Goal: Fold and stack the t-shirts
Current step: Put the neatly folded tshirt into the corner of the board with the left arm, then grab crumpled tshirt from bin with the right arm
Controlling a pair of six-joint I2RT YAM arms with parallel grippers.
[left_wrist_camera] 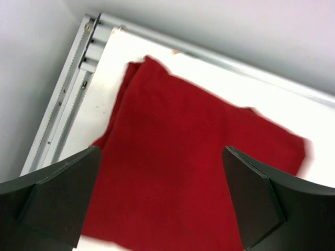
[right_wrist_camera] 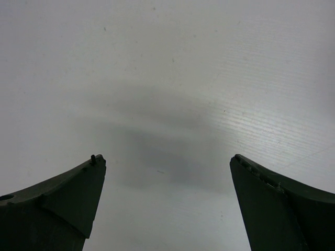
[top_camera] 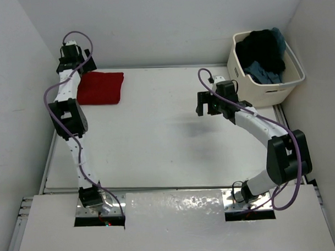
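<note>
A folded red t-shirt (top_camera: pixel 101 88) lies flat at the back left of the table; it fills the left wrist view (left_wrist_camera: pixel 188 167). My left gripper (top_camera: pixel 83 65) hovers above the shirt's left edge, open and empty, its midpoint over the cloth (left_wrist_camera: pixel 162 193). A black t-shirt (top_camera: pixel 261 48) and a slate blue-grey one (top_camera: pixel 263 72) are heaped in the cream tub (top_camera: pixel 276 88) at the back right. My right gripper (top_camera: pixel 206 106) is open and empty above bare table (right_wrist_camera: pixel 167 172), left of the tub. The lavender shirt is out of view.
The metal rail of the table (left_wrist_camera: pixel 68 94) runs close to the red shirt's left side. White walls close the table in at the back and sides. The white table surface (top_camera: pixel 168 136) lies between the arms.
</note>
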